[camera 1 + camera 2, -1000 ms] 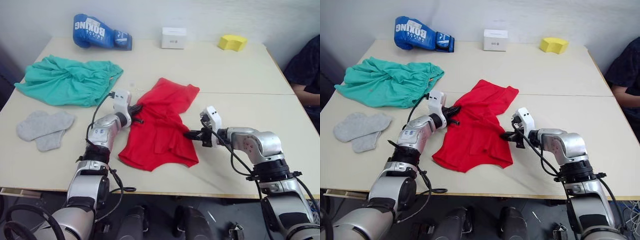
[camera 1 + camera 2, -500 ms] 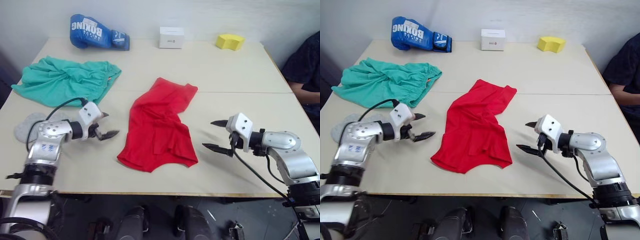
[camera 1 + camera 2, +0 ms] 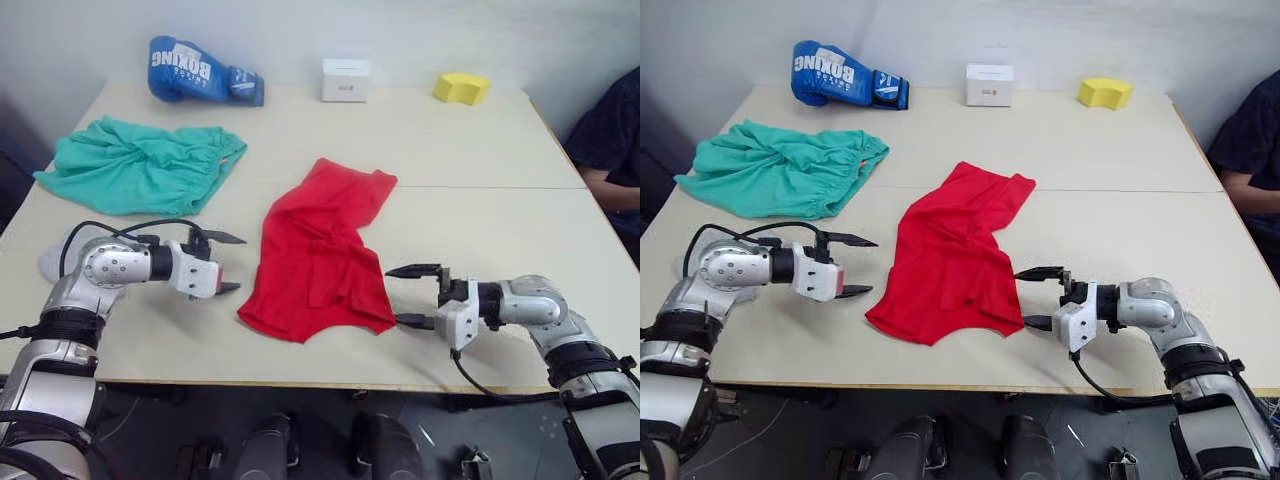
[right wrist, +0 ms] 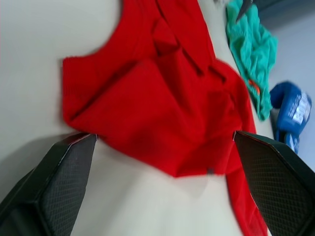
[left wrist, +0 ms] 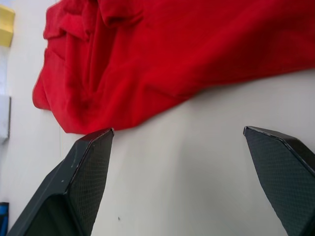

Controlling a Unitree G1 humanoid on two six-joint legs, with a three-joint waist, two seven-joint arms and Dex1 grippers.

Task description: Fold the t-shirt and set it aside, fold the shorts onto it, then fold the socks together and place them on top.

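Left gripper (image 3: 228, 263): low over table (image 3: 450, 150), forearm level, fingers spread wide, pointing at t-shirt (image 3: 320, 255), just beside its left edge | Right gripper (image 3: 410, 296): same pose, fingers apart, tips beside shirt's right hem | T-shirt: crumpled, mid-table, between both | Shorts (image 3: 140, 165): far left | Socks (image 3: 55, 262): behind left arm
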